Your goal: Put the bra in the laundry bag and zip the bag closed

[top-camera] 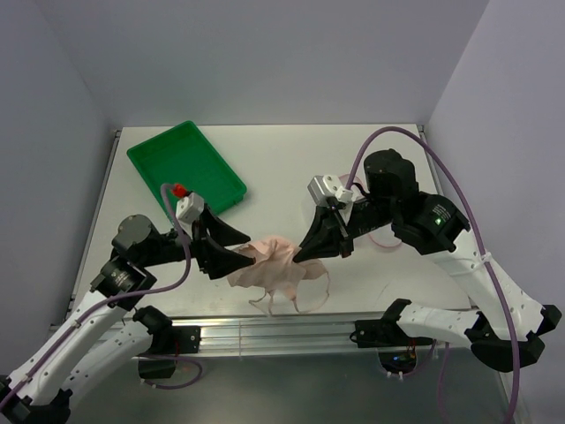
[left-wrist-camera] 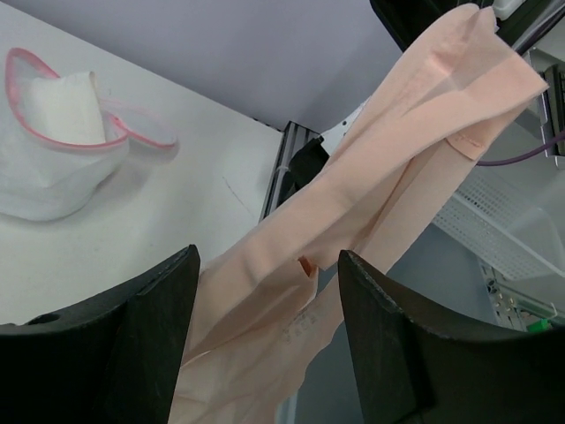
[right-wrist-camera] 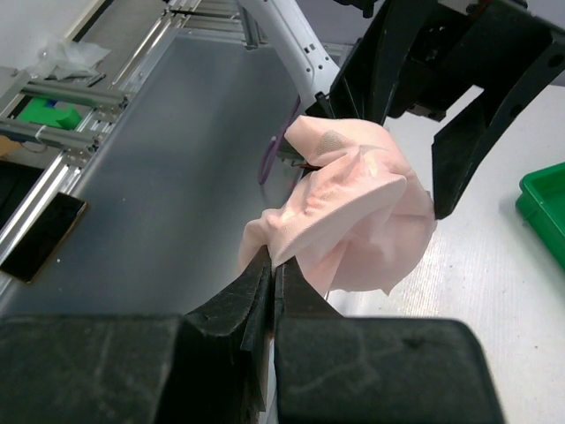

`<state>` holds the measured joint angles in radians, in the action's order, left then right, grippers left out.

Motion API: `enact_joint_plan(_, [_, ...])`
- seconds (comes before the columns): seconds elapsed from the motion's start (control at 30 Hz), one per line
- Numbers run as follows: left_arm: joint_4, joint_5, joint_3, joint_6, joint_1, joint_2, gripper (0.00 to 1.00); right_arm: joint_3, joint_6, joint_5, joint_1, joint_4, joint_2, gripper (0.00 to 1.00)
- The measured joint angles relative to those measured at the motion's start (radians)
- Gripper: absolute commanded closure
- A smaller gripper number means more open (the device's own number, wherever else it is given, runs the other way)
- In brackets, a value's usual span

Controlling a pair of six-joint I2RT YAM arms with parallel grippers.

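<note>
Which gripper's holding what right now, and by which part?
The right gripper is shut on the bra, pinching a bunched edge of the fabric. The left gripper is open; the fabric just passes between its jaws.

Bra (top-camera: 275,263): limp pale peach fabric, bunched and raised above the surface (top-camera: 291,168) near its front edge, one corner pinched in the right claw (right-wrist-camera: 272,261); thin straps loop below. Laundry bag (left-wrist-camera: 44,190): white mesh, pink-edged, slumped on the surface, rim gaping.
</note>
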<state>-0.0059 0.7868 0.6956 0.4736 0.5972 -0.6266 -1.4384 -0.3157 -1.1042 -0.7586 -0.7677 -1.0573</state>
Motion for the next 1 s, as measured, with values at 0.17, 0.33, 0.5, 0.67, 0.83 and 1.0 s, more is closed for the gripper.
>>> enact_joint_plan(0.17, [-0.002, -0.015, 0.0, -0.002, 0.056, -0.045, 0.43, 0.0, -0.007, -0.005, 0.0, 0.0, -0.001, 1.0])
enact_joint_plan(0.33, [-0.007, -0.035, 0.0, 0.003, 0.072, -0.054, 0.73, 0.0, -0.014, -0.008, 0.009, 0.0, -0.001, 1.0])
enact_joint_plan(0.5, [0.025, -0.035, 0.0, 0.027, 0.091, -0.049, 1.0, 0.0, -0.014, -0.008, 0.039, 0.002, -0.001, 1.0])
enact_joint_plan(0.67, [0.077, -0.024, -0.018, 0.063, 0.107, -0.032, 1.0, 0.008, 0.019, -0.004, 0.088, 0.036, -0.001, 1.0])
enact_joint_plan(0.83, [0.145, 0.002, -0.053, 0.12, 0.114, 0.007, 1.0, 0.038, 0.111, 0.059, 0.142, 0.121, -0.008, 0.88])
enact_joint_plan(1.0, [0.281, 0.047, -0.109, 0.221, 0.122, 0.034, 1.0, 0.046, 0.237, 0.231, 0.178, 0.202, -0.093, 0.23])
